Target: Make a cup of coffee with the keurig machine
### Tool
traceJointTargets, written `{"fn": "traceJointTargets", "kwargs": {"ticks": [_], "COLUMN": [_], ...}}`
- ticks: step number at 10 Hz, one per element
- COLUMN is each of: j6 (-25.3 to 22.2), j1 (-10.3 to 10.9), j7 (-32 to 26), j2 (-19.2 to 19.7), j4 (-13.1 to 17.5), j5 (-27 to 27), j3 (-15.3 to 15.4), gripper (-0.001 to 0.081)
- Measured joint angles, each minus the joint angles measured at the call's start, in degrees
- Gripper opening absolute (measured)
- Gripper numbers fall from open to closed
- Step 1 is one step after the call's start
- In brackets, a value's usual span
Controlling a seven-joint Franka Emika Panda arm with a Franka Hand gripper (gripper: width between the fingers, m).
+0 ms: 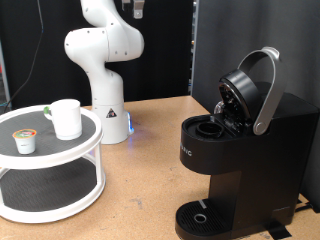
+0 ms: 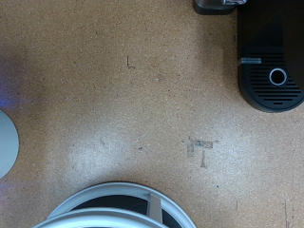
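The cup [image 1: 67, 118] stands upright on the top tier of the stand [image 1: 60, 160], beside the pod [image 1: 24, 140] and well apart from the open-lidded keurig [image 1: 240, 150]; likely stiff, light and slick, best pinched across rim or handle; the claw is unseen, so I cannot tell its state.
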Motion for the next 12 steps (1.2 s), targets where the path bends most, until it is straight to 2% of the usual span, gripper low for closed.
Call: {"fn": "traceJointTargets", "kwargs": {"ticks": [1,2,3,5,6,8,10,12], "j6": [-1.3,-3.0,-2.1,0.4,2.0,2.2,2.1,2.4], "j1": [0.0,-0.3,-0.3,-0.3,-0.3,-0.4,-1.0,-1.0], "j7": [2.3,4.8,4.1,-2.1,-6.8,-15.6,-19.6,-20.4], "j2": [0.6,2.9,2.7,1.5,0.5,-0.8,-1.1,-1.0], "j4": [0.5,2.4,2.1,0.9,0.1,-0.4,-0.4,-0.5], "j5": [0.2,0.3,0.3,-0.1,-0.4,-4.0,-6.3,-6.3], "j3": [0.3,1.0,0.9,-1.4,-3.7,-7.9,-10.3,-10.5], "gripper": [0.0805,0.0805,0.0805,0.0805,0.0805,0.0805,0.0805,0.0805]}}
